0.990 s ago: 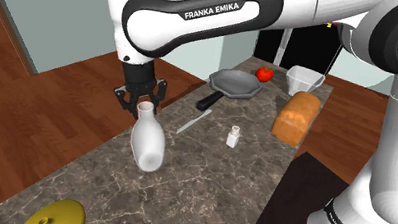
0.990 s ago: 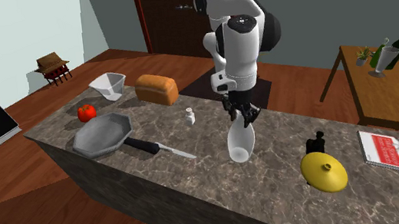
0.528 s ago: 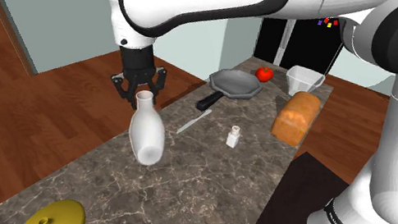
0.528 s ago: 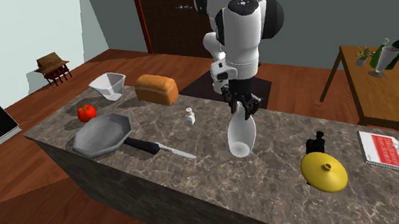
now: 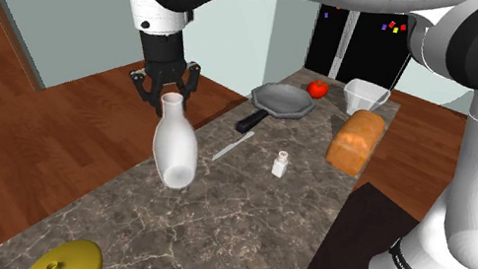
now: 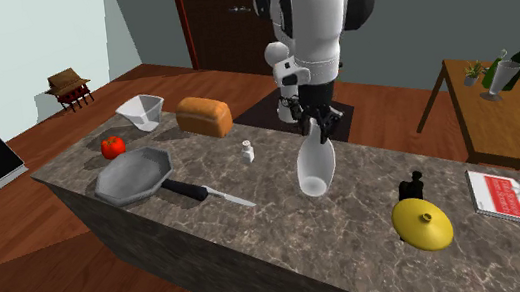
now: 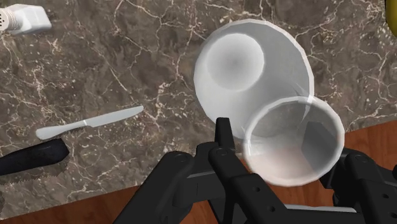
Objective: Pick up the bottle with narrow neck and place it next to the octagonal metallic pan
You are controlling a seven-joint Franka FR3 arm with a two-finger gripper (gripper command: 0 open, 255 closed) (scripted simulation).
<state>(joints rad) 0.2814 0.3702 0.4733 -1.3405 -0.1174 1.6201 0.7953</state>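
Note:
A white bottle (image 5: 176,143) with a narrow neck and a wide belly hangs tilted above the marble counter (image 5: 244,209). My black gripper (image 5: 167,95) is shut on its neck. The second exterior view has the bottle (image 6: 316,168) lifted off the counter under the gripper (image 6: 317,128). In the wrist view I look down into the bottle's open mouth (image 7: 292,141), with a finger (image 7: 224,137) pressed against its rim. The grey octagonal pan (image 5: 282,100) with a black handle lies farther along the counter, also seen as the pan (image 6: 132,177) near the second exterior view's left.
A table knife (image 5: 233,146) and a small white shaker (image 5: 279,163) lie between the bottle and the pan. A bread loaf (image 5: 356,139), a tomato (image 5: 318,88) and a white bowl (image 5: 365,95) sit beyond. A yellow lid (image 5: 66,260) rests at the counter's near end.
The gripper has risen with the bottle, lifting it off the counter and shifting slightly toward the shoulder view's left.

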